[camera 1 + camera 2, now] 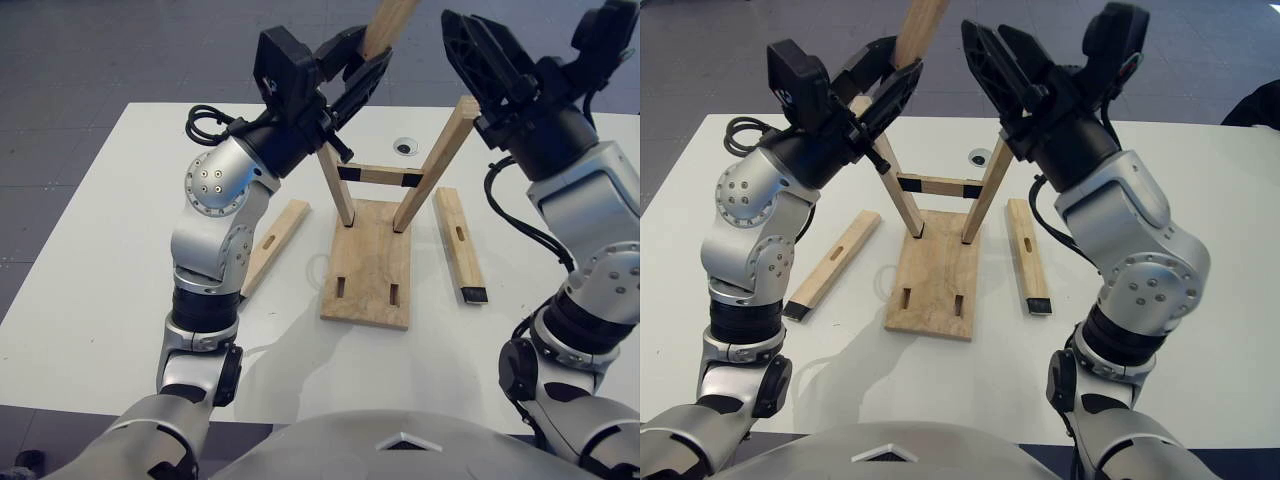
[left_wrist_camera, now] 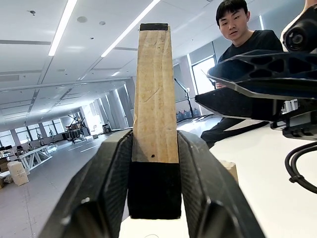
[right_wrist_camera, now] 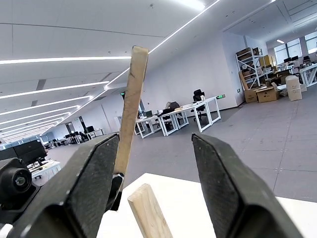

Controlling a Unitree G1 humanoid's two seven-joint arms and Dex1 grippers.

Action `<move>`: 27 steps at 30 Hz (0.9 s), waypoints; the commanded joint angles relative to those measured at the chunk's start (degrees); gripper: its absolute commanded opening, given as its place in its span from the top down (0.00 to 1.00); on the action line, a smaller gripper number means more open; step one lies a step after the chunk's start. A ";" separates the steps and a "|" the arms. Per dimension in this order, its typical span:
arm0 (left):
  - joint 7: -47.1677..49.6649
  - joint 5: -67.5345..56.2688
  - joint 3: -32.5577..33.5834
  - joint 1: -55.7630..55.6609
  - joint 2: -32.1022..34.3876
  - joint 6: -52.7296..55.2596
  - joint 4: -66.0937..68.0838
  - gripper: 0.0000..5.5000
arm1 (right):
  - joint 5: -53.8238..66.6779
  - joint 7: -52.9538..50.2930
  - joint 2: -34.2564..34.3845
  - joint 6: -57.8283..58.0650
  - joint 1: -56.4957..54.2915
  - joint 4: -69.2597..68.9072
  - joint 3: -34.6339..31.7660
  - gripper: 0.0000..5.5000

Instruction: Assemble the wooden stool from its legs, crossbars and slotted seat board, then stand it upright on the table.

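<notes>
Broadly, room: open office hall with ceiling light strips, desks (image 3: 198, 106) and a grey floor.
Table: white table (image 1: 100, 250), a round grommet hole (image 1: 404, 147) far centre.
Left arm (image 1: 215, 200): elbow bent over the table's left side, forearm raised toward the far middle.
Right arm (image 1: 590, 190): elbow bent on the right, forearm lifted toward the far middle.
Seat board (image 1: 367, 265): flat at mid-table, two open slots (image 1: 341, 287) at its near end.
Standing legs: left one (image 1: 335, 185) and right one (image 1: 437, 162) rise from the board's far end, splayed outward.
Loose legs: one (image 1: 275, 245) lies left of the board, one (image 1: 460, 245) right.
Crossbar (image 1: 380, 176): black-ended, joining the standing legs.
Left gripper (image 1: 368, 48): pinching a black-tipped wooden bar (image 1: 388, 25), held high.
Right gripper (image 1: 985, 32): fingers spread, holding nothing, above the right standing leg's top.
</notes>
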 commanded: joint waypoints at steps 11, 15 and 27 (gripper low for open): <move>-2.47 6.37 -2.21 3.20 0.54 -12.30 2.39 0.76 | -2.80 -0.88 7.70 -8.23 -4.06 4.34 6.05 0.73; -3.80 6.47 -1.21 2.97 1.74 -14.62 4.17 0.76 | -2.93 -0.77 6.15 -7.95 -3.29 3.03 5.96 0.87; -5.83 10.75 -2.37 4.66 4.42 -20.19 2.94 0.68 | -7.82 0.51 1.32 -6.78 -1.69 1.49 9.49 0.93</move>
